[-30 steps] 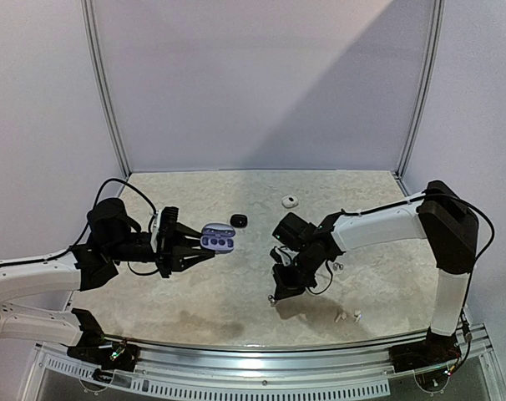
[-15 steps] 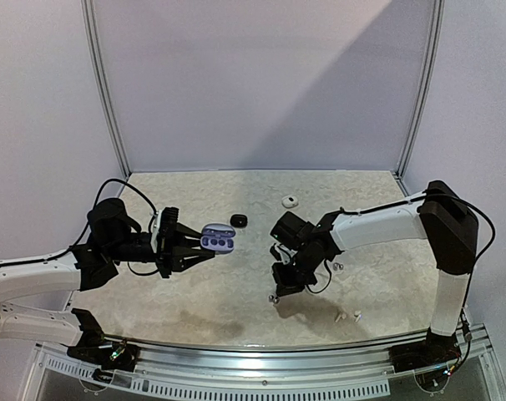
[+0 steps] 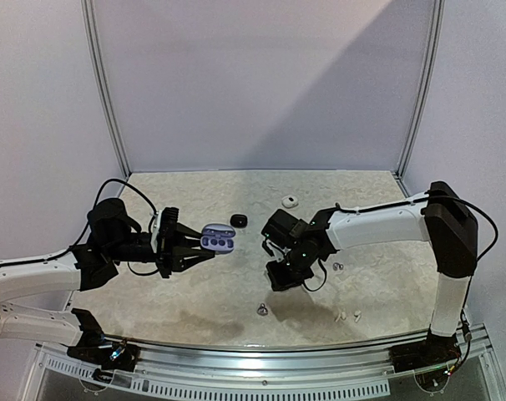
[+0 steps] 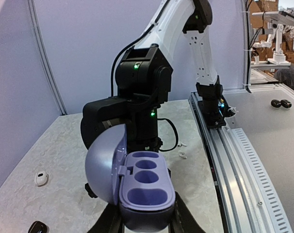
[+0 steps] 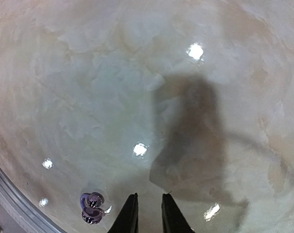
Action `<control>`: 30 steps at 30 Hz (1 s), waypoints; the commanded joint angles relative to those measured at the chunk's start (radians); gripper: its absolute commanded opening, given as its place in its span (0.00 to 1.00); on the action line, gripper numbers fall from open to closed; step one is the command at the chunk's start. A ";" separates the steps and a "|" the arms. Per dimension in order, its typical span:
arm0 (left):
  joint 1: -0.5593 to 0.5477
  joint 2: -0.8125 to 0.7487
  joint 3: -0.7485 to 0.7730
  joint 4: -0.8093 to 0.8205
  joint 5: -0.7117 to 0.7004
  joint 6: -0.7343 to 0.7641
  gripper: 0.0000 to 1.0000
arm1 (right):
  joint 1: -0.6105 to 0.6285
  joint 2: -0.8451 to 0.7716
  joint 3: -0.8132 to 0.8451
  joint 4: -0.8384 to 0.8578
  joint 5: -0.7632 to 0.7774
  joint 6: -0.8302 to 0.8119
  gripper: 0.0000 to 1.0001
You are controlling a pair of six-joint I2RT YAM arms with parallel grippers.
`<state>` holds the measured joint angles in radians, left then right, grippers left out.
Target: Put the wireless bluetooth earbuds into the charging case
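My left gripper (image 3: 194, 246) is shut on the purple charging case (image 3: 218, 241), held above the table with its lid open. In the left wrist view the charging case (image 4: 144, 187) shows several empty wells. My right gripper (image 3: 280, 280) hangs over the table's middle, its jaws slightly apart with nothing between them. A dark purplish earbud (image 3: 261, 310) lies on the table just below and left of it. The right wrist view has that earbud (image 5: 91, 208) left of my gripper (image 5: 146, 213). Two white stemmed earbuds (image 3: 348, 317) lie near the front edge.
A small black case (image 3: 238, 220) and a small white case (image 3: 290, 200) sit toward the back of the marble table (image 3: 378, 276). A metal rail (image 3: 278, 347) runs along the near edge. The right arm (image 4: 137, 111) fills the middle of the left wrist view.
The right gripper's jaws have parted and it has risen and shifted slightly toward the back of the table. The purplish earbud that was at its tips now lies on the table. The left arm is still.
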<state>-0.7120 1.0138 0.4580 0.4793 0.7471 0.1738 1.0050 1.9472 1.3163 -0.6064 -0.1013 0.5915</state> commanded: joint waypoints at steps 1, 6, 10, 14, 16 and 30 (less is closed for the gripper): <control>0.009 -0.007 -0.007 -0.018 -0.008 0.013 0.00 | 0.003 -0.042 -0.019 -0.005 -0.028 -0.023 0.21; 0.009 -0.009 -0.009 -0.022 -0.008 0.013 0.00 | 0.026 -0.084 -0.008 0.025 -0.002 -0.042 0.29; 0.011 -0.012 -0.008 -0.026 -0.011 0.016 0.00 | 0.112 -0.102 0.008 0.077 -0.005 -0.157 0.34; 0.013 -0.019 -0.010 -0.034 -0.016 0.014 0.00 | 0.155 -0.080 0.011 0.067 -0.027 -0.195 0.34; 0.013 -0.021 -0.014 -0.033 -0.018 0.013 0.00 | 0.166 -0.055 0.025 0.043 -0.021 -0.188 0.35; 0.013 -0.032 -0.019 -0.044 -0.023 0.017 0.00 | 0.178 0.066 0.096 0.008 0.023 -0.166 0.23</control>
<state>-0.7086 0.9966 0.4549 0.4480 0.7284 0.1776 1.1828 1.9759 1.3869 -0.5705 -0.1017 0.4175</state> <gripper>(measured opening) 0.276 0.234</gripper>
